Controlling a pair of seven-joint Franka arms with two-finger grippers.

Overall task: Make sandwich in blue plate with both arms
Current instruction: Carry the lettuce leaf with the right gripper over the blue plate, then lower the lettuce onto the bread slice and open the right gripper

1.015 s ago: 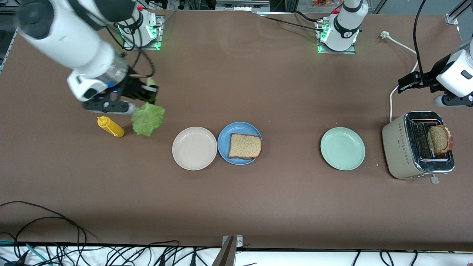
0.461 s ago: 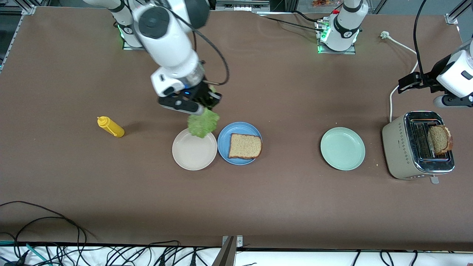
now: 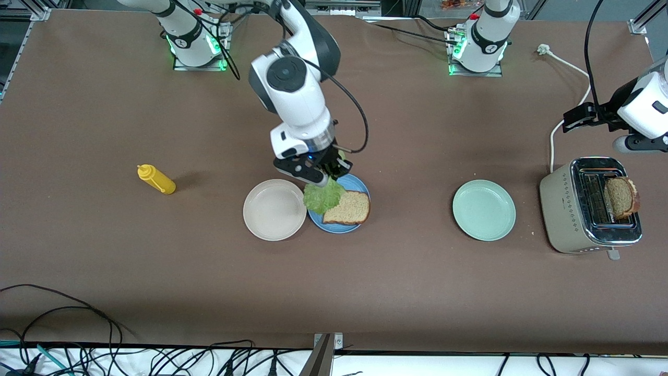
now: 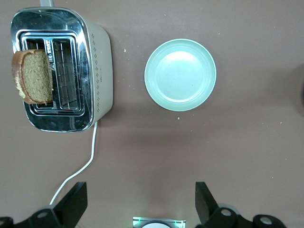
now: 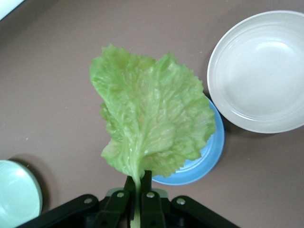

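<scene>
Lettuce hangs pinched in right gripper over brown table; left gripper spread.

high front camera, two downward wrist cameras

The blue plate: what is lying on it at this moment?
On the blue plate lies one bread slice. The lettuce leaf hanging from the right tool covers one corner of the slice and part of the plate.
</scene>
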